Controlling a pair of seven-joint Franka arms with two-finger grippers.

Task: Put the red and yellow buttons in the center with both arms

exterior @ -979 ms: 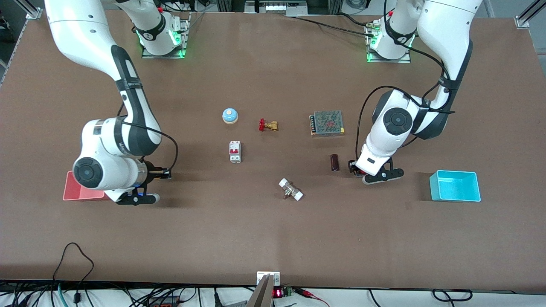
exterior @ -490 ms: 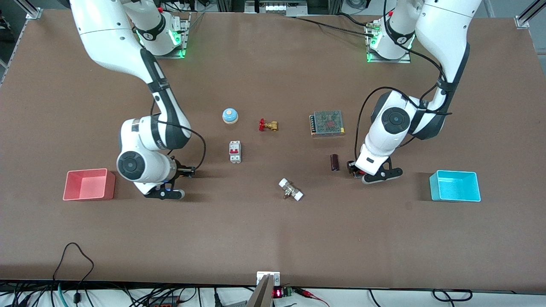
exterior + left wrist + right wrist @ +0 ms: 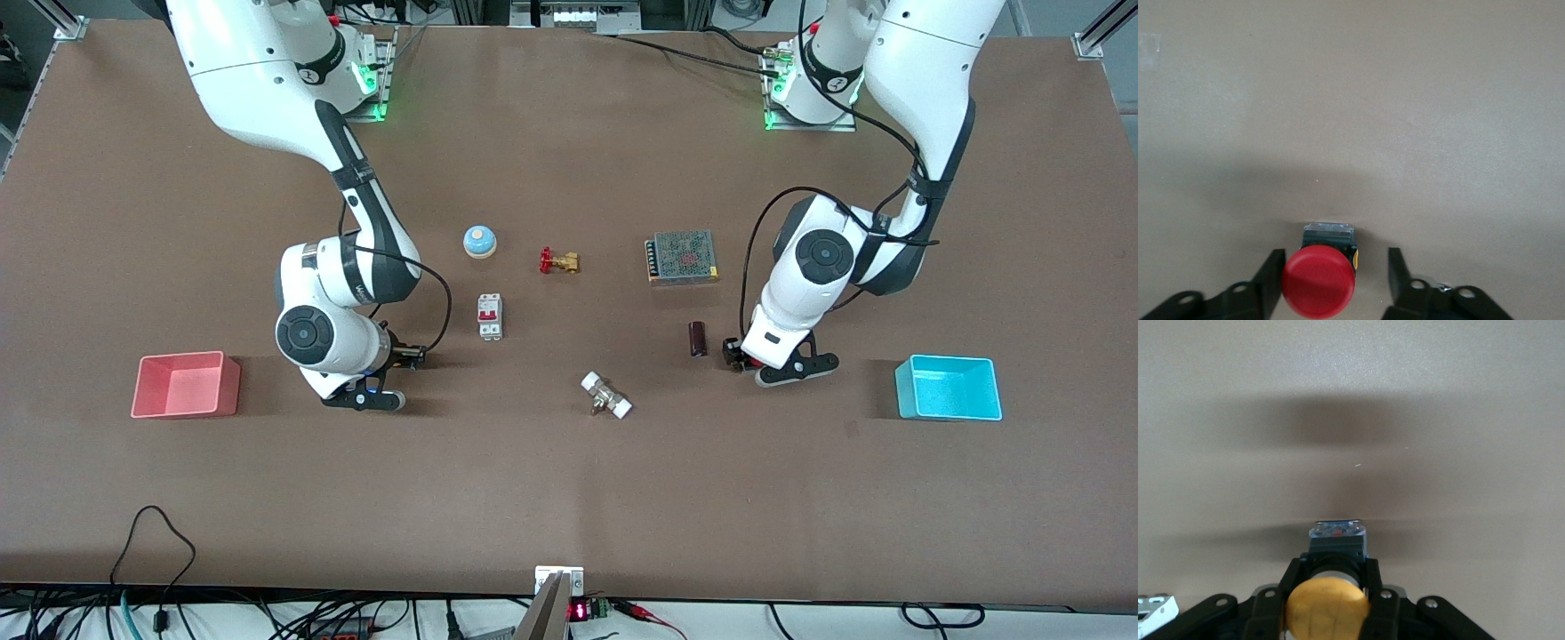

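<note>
In the left wrist view the red button (image 3: 1318, 280), a red cap on a black body, sits between the spread fingers of my left gripper (image 3: 1335, 257). A gap shows beside one finger. In the front view the left gripper (image 3: 733, 353) is low over the tabletop beside a dark cylinder (image 3: 698, 339); the red button is mostly hidden under the hand. My right gripper (image 3: 1333, 565) is starting to open around the black body of the yellow button (image 3: 1327, 610). In the front view the right gripper (image 3: 416, 356) is over bare brown tabletop (image 3: 533, 444) between the pink bin (image 3: 185, 384) and a white circuit breaker (image 3: 490, 316).
A blue bell (image 3: 479, 241), a brass valve with a red handle (image 3: 558, 261), a mesh-topped power supply (image 3: 683, 257) and a white-ended fitting (image 3: 606, 396) lie about the middle. A cyan bin (image 3: 948, 387) stands at the left arm's end.
My right arm has carried the yellow button from over the pink bin toward the middle of the table. My left arm has barely moved.
</note>
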